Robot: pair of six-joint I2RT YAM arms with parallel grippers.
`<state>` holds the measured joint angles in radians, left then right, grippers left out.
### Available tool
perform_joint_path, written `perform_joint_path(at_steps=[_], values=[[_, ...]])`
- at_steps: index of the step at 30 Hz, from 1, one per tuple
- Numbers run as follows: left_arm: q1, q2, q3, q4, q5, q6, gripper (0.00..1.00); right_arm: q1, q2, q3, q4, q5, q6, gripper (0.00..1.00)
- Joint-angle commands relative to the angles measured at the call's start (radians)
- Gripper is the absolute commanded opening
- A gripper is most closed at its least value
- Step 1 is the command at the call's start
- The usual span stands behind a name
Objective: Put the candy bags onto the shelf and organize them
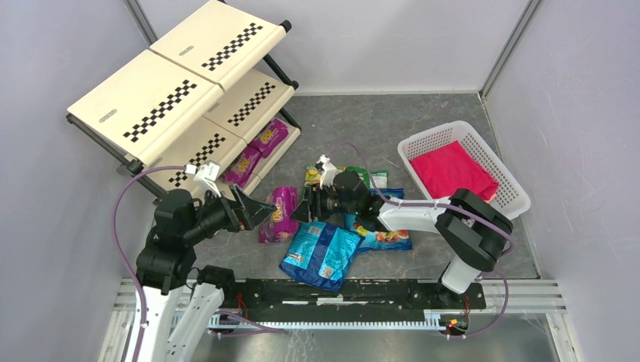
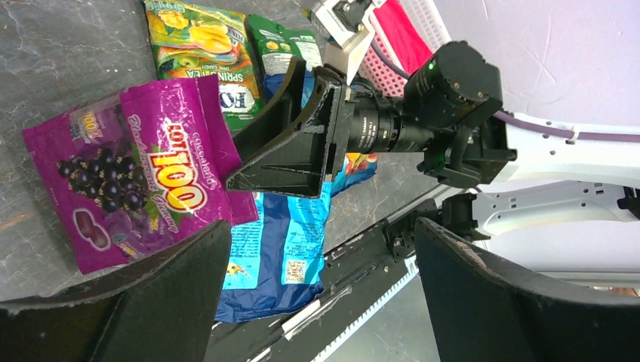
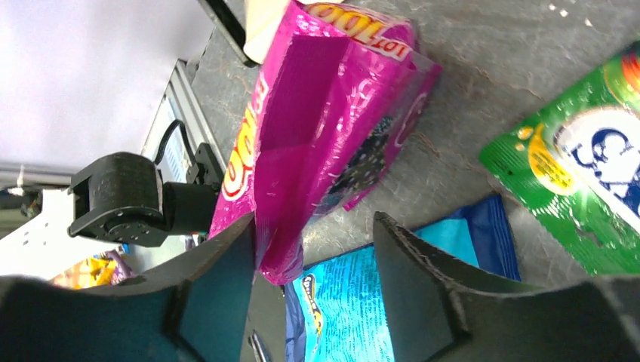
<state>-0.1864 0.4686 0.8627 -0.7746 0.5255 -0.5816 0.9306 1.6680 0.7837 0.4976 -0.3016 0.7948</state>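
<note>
Left gripper (image 1: pixel 257 213) hovers above the grey table (image 1: pixel 392 124) just in front of the shelf (image 1: pixel 151 98), its fingers spread about as wide as they go and nothing between them. Facing it from the other side is the right gripper (image 3: pixel 311 226), reaching across the middle of the table, and here the wrist view tells the story: its fingers (image 3: pixel 215 290) stand apart, with the lower corner of a purple grape bag (image 3: pixel 324 128) dangling into the gap, brushing one finger while daylight shows beside the other, so no pinch on it. From above, that purple bag sits on the table between the two grippers, off the shelf and just short of its lowest tier. Two more purple bags (image 1: pixel 270 137) (image 1: pixel 243 166) lie side by side on that bottom tier. Down near the arms' rail a blue bag (image 1: pixel 321 254) lies flat, a second blue bag (image 1: pixel 385 240) pokes out under the right arm, and behind the right wrist sit a yellow-green bag (image 1: pixel 315 175) and a green bag (image 1: pixel 362 176). Off to the right, a white basket (image 1: pixel 430 136) holds a red cloth (image 1: pixel 453 170), well apart from the action.
</note>
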Motion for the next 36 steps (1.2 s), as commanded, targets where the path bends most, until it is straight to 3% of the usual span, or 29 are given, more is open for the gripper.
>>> perform_joint_path(at_steps=[1, 6, 13, 18, 23, 27, 32, 36], values=[[0.003, -0.019, -0.012, 0.050, -0.005, 0.060, 0.96, -0.012, 0.017, 0.112, -0.117, -0.103, -0.113, 0.68], [0.004, -0.018, 0.002, 0.039, -0.017, 0.072, 0.96, -0.041, 0.104, 0.223, -0.213, -0.201, -0.101, 0.77], [0.004, -0.016, 0.014, 0.029, -0.015, 0.083, 0.96, -0.041, 0.173, 0.431, -0.493, -0.085, -0.200, 0.89], [0.004, -0.021, 0.004, 0.028, -0.012, 0.088, 0.96, -0.061, 0.292, 0.546, -0.605, -0.126, -0.206, 0.92], [0.004, -0.024, 0.002, 0.027, -0.017, 0.086, 0.96, -0.060, 0.340, 0.547, -0.587, -0.155, -0.160, 0.79], [0.004, -0.008, 0.014, 0.012, -0.023, 0.099, 0.96, -0.061, 0.292, 0.454, -0.521, -0.154, -0.121, 0.69], [0.004, 0.006, 0.029, 0.006, -0.043, 0.097, 0.96, -0.058, 0.198, 0.244, -0.217, -0.211, 0.094, 0.54], [0.004, 0.014, 0.048, 0.006, -0.046, 0.085, 0.96, -0.041, 0.176, 0.164, 0.056, -0.168, 0.297, 0.44]])
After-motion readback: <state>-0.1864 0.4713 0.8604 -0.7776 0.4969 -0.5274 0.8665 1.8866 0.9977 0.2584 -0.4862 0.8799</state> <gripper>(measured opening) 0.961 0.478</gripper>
